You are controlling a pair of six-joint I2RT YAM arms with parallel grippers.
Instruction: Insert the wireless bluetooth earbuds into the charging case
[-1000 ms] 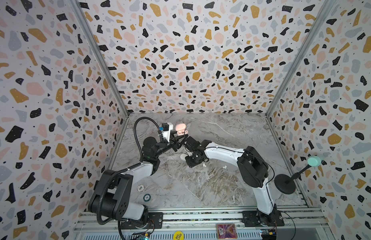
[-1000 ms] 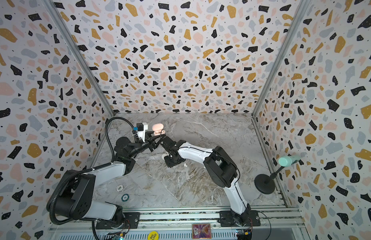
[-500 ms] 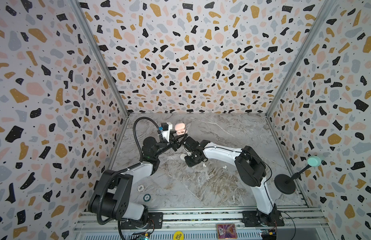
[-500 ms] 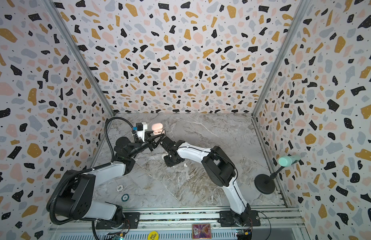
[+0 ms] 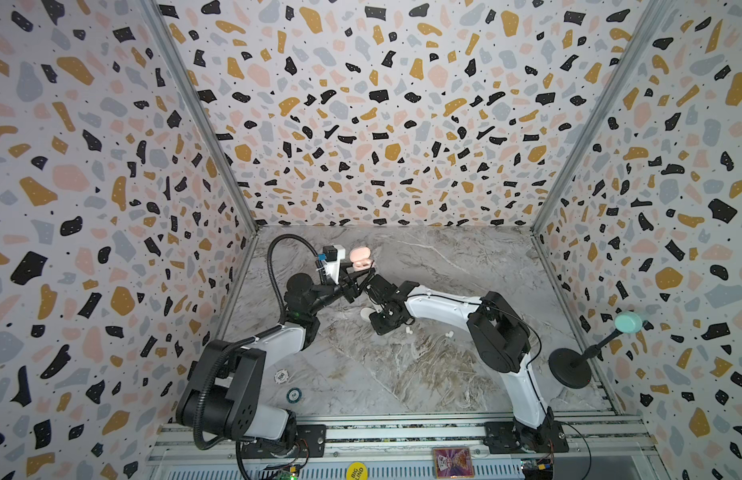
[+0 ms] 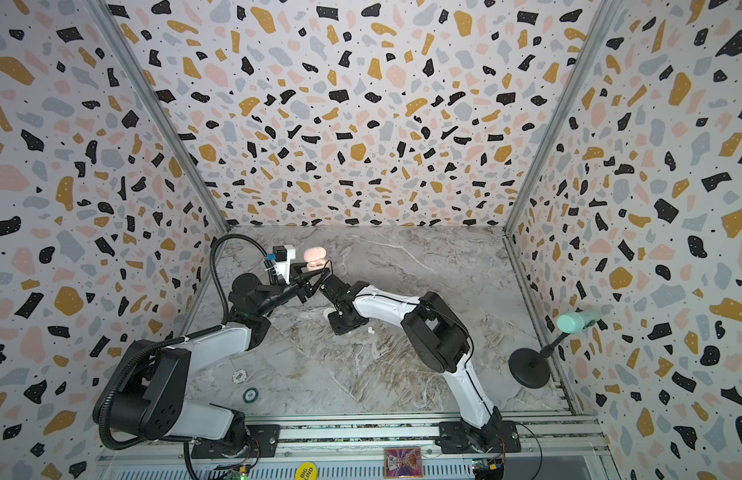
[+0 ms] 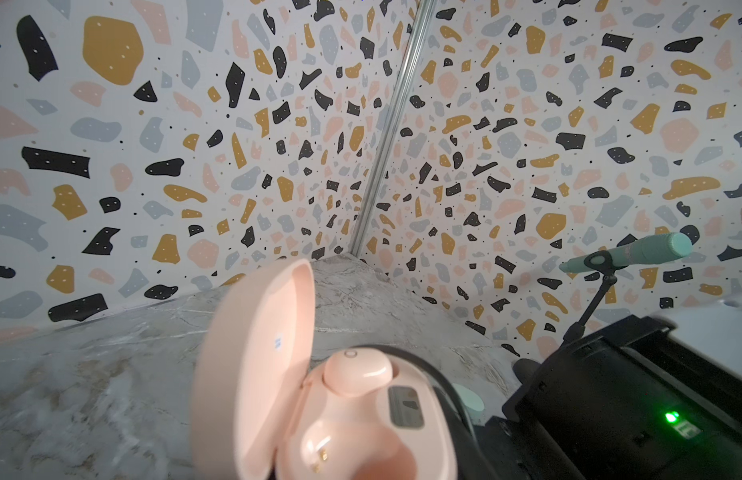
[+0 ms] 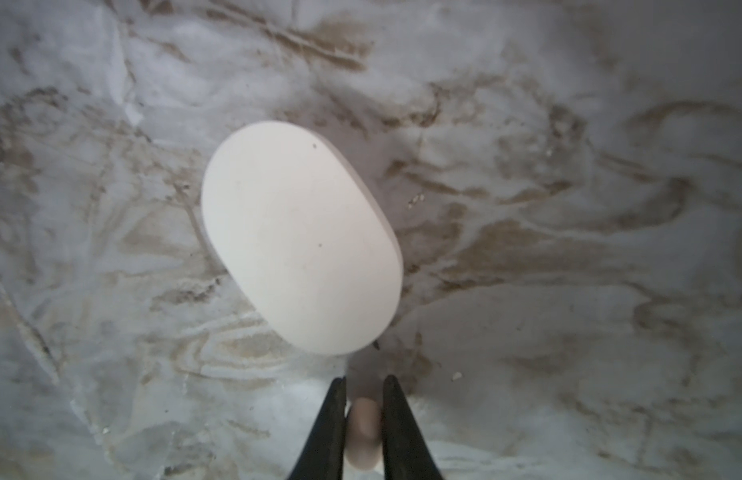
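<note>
My left gripper [image 5: 358,277] holds the pale pink charging case [image 5: 359,258] above the back left of the table, shut on its base. In the left wrist view the case [image 7: 402,440] has its lid [image 7: 253,353] up, one pink earbud [image 7: 357,372] seated and the nearer socket bare. My right gripper [image 8: 364,386] is shut on a second pale pink earbud [image 8: 363,428], low over the table beside a closed white oval case [image 8: 298,237]. Two white earbuds [image 5: 409,331] [image 5: 448,333] lie on the marble near the right arm.
Two poker chips [image 5: 281,376] [image 5: 293,395] lie at the front left. A mint microphone [image 5: 627,322] on a black round-based stand [image 5: 571,368] stands by the right wall. A small mint round object [image 7: 469,401] sits on the table beyond the pink case.
The right gripper's jaws have closed on the pale pink earbud, and its arm has shifted slightly left. The left arm holds the pink case still.
</note>
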